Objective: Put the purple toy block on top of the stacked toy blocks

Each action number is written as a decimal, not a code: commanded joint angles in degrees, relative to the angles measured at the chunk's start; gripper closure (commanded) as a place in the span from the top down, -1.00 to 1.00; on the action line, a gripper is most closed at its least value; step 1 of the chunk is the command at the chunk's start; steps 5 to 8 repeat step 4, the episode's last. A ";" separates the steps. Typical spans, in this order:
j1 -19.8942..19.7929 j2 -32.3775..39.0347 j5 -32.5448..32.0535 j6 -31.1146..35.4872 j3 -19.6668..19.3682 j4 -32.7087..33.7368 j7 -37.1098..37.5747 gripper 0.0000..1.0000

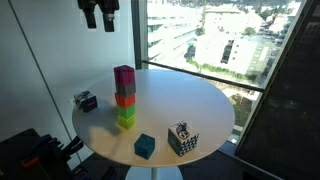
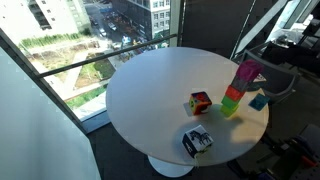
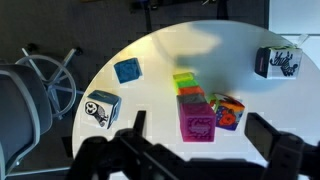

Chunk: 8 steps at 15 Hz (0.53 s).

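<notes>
The purple toy block (image 1: 123,74) sits on top of the stacked toy blocks (image 1: 126,108), above the grey, orange-red and lime green cubes. The column stands upright on the round white table (image 1: 200,100). It also shows in an exterior view, with the purple block (image 2: 246,72) on the stack (image 2: 234,100). In the wrist view I look straight down on the purple block (image 3: 197,120). My gripper (image 1: 100,15) is open and empty, high above the stack, its fingers (image 3: 200,135) spread either side of the block and well apart from it.
A teal cube (image 1: 145,146) and a black-and-white patterned cube (image 1: 182,139) lie near the table's front edge. Another patterned cube (image 1: 85,100) lies on the table's other side. A multicoloured cube (image 3: 228,110) sits beside the stack. An office chair (image 3: 35,85) stands by the table.
</notes>
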 commanded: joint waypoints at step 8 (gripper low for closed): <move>-0.14 0.28 0.07 -0.15 0.15 0.01 -0.07 1.00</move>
